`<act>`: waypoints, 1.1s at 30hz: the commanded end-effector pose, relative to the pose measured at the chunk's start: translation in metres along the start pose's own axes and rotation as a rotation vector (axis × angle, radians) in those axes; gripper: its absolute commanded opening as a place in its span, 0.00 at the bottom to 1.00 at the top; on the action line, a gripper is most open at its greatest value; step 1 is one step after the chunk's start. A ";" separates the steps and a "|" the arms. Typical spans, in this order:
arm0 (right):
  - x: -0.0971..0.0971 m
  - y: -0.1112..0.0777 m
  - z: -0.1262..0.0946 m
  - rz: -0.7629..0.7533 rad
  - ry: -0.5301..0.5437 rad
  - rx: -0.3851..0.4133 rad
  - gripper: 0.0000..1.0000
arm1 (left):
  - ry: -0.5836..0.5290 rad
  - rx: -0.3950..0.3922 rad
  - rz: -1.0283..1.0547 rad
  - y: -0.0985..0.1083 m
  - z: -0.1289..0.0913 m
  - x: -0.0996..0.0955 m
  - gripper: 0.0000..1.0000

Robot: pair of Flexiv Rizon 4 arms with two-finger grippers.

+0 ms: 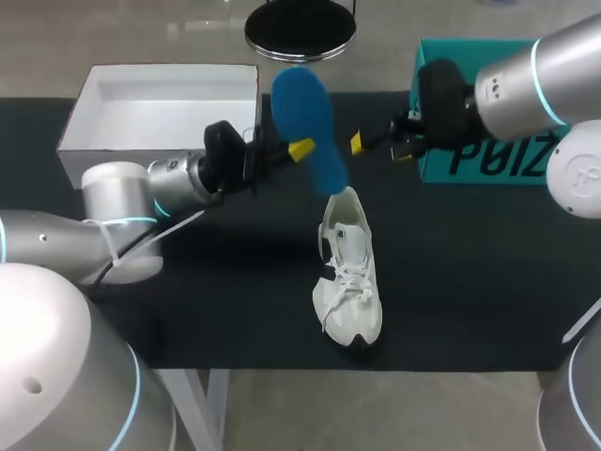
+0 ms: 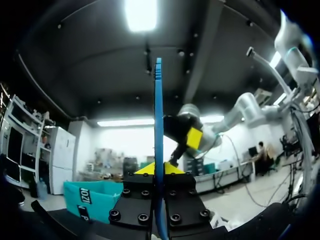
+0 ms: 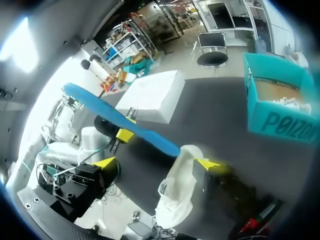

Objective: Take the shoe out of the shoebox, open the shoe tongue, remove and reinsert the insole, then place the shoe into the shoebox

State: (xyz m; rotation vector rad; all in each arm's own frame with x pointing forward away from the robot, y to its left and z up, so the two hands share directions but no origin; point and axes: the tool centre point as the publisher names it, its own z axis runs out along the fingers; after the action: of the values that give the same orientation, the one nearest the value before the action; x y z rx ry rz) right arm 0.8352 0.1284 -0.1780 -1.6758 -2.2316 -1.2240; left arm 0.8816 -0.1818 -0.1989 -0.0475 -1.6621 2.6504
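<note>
Now my left arm point(image 1: 141, 193) lies level over the table point(image 1: 470, 282), left gripper point(image 1: 299, 148) pinched on the single blue insole point(image 1: 305, 122) above one white shoe point(image 1: 349, 272); right gripper point(image 1: 380, 148) beside it, spread wide, empty.

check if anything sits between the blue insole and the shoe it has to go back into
Nothing visible does. The blue insole, clamped in the left end effector, hangs with its lower end at the heel opening of the white shoe. The right end effector is open beside the heel, off that path.
</note>
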 end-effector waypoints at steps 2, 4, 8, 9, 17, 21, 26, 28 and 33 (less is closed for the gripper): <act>0.002 0.000 -0.016 -0.045 -0.015 -0.046 1.00 | -0.302 -0.080 -0.608 -0.013 0.000 0.004 0.00; 0.003 0.001 -0.023 -0.091 -0.018 -0.077 1.00 | -0.329 -0.106 -0.672 -0.016 0.001 0.003 0.00; 0.001 0.001 -0.033 -0.134 -0.024 -0.101 1.00 | -0.351 -0.120 -0.778 -0.022 0.004 0.000 0.00; -0.001 0.001 -0.035 -0.140 -0.022 -0.101 1.00 | -0.356 -0.120 -0.814 -0.024 0.005 -0.001 0.00; -0.010 -0.001 -0.053 -0.156 -0.037 -0.091 1.00 | -0.282 -0.234 -0.989 -0.036 0.010 -0.004 0.00; -0.009 -0.001 -0.063 -0.182 -0.046 -0.055 1.00 | -0.197 -0.296 -1.040 -0.036 0.011 -0.001 0.00; -0.007 -0.002 -0.084 -0.220 -0.084 -0.013 1.00 | -0.115 -0.351 -1.045 -0.030 0.011 0.003 0.00; -0.006 -0.003 -0.094 -0.223 -0.104 -0.012 1.00 | -0.094 -0.361 -1.054 -0.026 0.011 0.005 0.00; 0.002 -0.006 -0.115 -0.254 -0.137 -0.025 1.00 | -0.036 -0.372 -1.053 -0.017 0.013 0.006 0.00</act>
State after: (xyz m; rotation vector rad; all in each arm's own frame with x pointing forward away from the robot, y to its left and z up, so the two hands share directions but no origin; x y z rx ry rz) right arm 0.8049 0.0652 -0.1193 -1.5422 -2.5738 -1.2340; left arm 0.8652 -0.1857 -0.1720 0.7836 -1.4873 1.7245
